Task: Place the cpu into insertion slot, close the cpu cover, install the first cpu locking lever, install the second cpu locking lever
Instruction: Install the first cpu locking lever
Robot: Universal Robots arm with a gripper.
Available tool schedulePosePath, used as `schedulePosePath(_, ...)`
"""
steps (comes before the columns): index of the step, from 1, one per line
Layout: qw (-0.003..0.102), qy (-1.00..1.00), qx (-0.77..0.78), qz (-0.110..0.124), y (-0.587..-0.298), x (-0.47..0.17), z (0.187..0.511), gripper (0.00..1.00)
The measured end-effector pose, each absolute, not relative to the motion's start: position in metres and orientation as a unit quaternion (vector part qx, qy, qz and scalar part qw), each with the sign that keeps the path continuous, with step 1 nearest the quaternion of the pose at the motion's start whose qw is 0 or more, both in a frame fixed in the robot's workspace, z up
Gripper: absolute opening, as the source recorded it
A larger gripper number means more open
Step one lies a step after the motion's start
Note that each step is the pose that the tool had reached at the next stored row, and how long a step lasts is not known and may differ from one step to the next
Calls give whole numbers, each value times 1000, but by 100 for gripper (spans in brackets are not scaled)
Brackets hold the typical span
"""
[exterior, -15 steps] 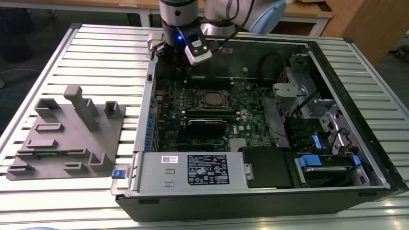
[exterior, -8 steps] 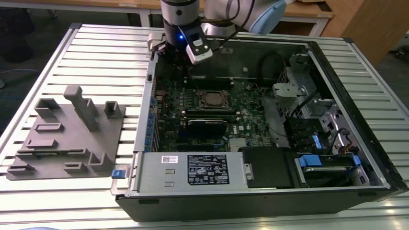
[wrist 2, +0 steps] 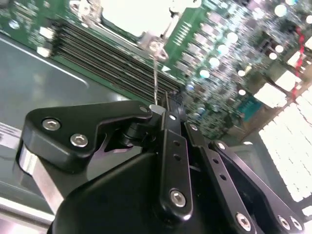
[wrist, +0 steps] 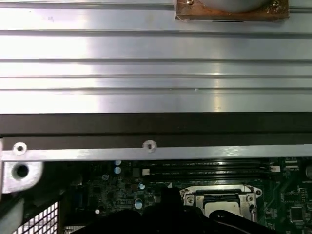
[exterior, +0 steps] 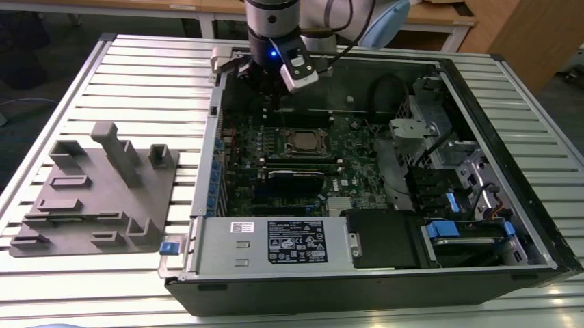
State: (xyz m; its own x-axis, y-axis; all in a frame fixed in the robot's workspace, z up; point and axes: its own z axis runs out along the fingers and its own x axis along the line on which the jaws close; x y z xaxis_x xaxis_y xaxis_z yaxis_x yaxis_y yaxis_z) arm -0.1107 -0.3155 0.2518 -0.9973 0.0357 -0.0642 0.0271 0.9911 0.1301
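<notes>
My claw [exterior: 273, 96] is deep inside the open computer box [exterior: 365, 270], at the far side of the green board [exterior: 245, 147]. In the second wrist view the claw [wrist 2: 163, 108] is squeezed almost all the way together. A thin silver locking lever [wrist 2: 155, 73] runs straight into its tip, so it looks like it is pinching that wire. I cannot tell which of the two levers it is.

The insertion slot [exterior: 306, 142] sits in the middle of the board, a little way from my claw. The cpu cover [wrist: 214, 190] lies flat on the slot. A pale square shows through its hole, and I take that to be the cpu [wrist 2: 139, 17], already in its place.

The box sits on a table [exterior: 137, 82] made of silver strips. A grey rack [exterior: 100, 191] stands on the table at the exterior view's left.
</notes>
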Motion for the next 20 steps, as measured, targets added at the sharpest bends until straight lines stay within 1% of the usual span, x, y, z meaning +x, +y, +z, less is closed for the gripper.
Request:
schedulePosePath(6,33,997,16,62,-315,-89,252,11)
schedulePosePath(14,33,998,16,60,-315,-87,251,11)
schedulePosePath(20,33,998,16,49,-315,-76,248,11)
